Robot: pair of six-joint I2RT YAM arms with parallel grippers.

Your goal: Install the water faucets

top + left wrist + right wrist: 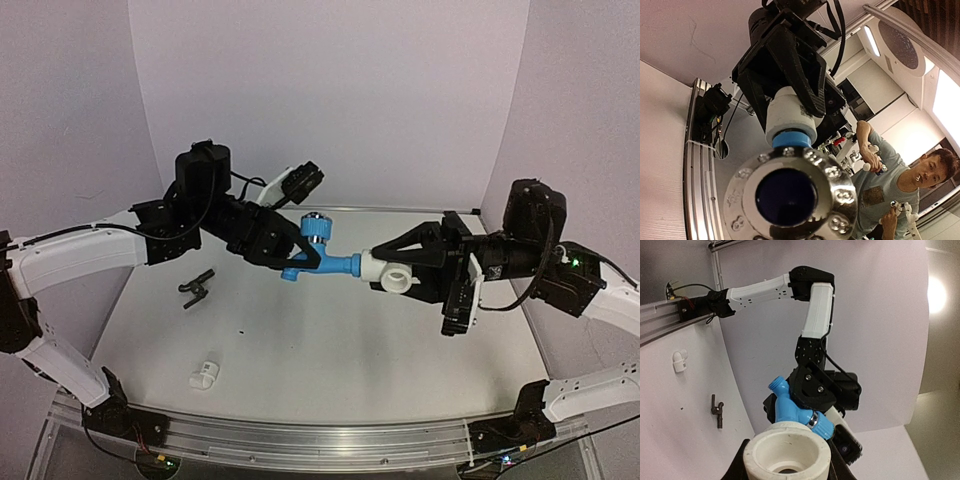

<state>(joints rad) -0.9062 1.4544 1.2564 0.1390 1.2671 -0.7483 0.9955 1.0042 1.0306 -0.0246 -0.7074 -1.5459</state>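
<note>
Left claw [289, 251] clamped the blue tap [326, 263]; right claw [384, 266] gripped the white fitting [397, 276]. Coaxial alignment looked key for threading.

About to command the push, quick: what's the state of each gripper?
Left gripper: shut on the blue faucet.
Right gripper: shut on the white pipe fitting.

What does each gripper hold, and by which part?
Left gripper holds the blue faucet by its curved body; right gripper holds the white fitting by its sides.
</note>
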